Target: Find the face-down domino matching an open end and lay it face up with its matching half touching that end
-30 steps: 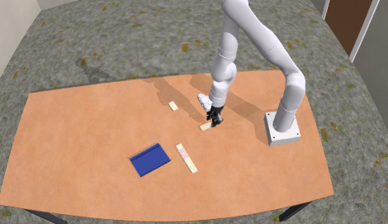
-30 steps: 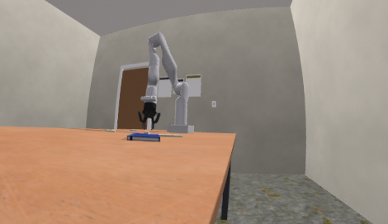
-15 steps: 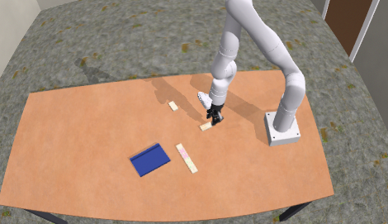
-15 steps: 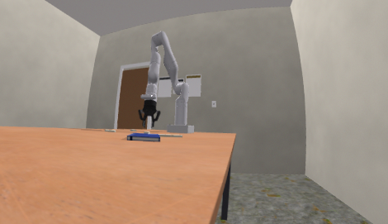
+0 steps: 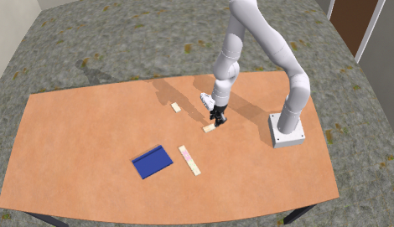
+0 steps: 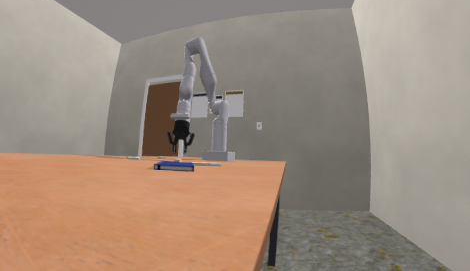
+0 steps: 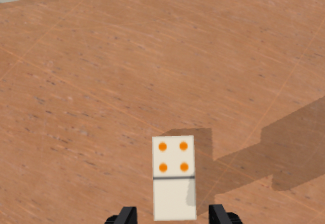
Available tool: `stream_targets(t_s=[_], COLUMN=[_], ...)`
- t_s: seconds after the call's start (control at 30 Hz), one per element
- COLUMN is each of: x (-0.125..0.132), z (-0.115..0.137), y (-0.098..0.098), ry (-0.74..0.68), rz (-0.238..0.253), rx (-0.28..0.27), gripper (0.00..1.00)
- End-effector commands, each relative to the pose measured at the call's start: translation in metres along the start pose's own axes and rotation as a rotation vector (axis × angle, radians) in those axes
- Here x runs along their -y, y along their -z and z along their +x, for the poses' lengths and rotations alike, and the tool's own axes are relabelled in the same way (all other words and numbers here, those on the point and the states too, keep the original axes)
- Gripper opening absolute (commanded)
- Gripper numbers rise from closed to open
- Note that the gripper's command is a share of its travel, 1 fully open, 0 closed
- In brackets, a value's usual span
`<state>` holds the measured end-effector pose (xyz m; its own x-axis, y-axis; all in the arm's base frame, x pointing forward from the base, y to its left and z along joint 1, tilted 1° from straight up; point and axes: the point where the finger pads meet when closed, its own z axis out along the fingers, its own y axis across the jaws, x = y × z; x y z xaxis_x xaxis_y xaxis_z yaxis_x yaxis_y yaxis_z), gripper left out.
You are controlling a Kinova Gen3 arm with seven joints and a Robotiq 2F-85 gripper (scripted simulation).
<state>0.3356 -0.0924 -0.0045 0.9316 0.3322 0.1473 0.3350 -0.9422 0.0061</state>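
A domino [image 5: 208, 128] [image 7: 173, 196] lies face up, with four orange pips on its far half and a blank near half in the wrist view. My gripper [image 5: 218, 125] [image 7: 173, 215] is partly open and points down over its blank end. A gap shows between the domino and each fingertip; nothing is gripped. The line of dominoes [image 5: 189, 161] [image 6: 207, 164] runs slantwise in front, with pink and pale green pips too small to count. Another pale domino [image 5: 175, 107] lies apart farther back; its pips cannot be made out.
A blue book-like block [image 5: 152, 162] [image 6: 174, 166] lies left of the line on the brown table [image 5: 84, 148]. The arm's white base [image 5: 287, 136] stands on the right. Shadows of the arm fall across the back of the table.
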Motion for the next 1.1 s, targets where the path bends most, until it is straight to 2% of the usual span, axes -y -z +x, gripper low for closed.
stream_targets(t_s=[0.0,1.07], x=[-0.001,0.000], z=[0.001,0.005], y=[0.002,0.032], ry=[-0.001,-0.001], rz=[-0.001,0.000], rx=[0.009,0.140], gripper=[0.49,0.49])
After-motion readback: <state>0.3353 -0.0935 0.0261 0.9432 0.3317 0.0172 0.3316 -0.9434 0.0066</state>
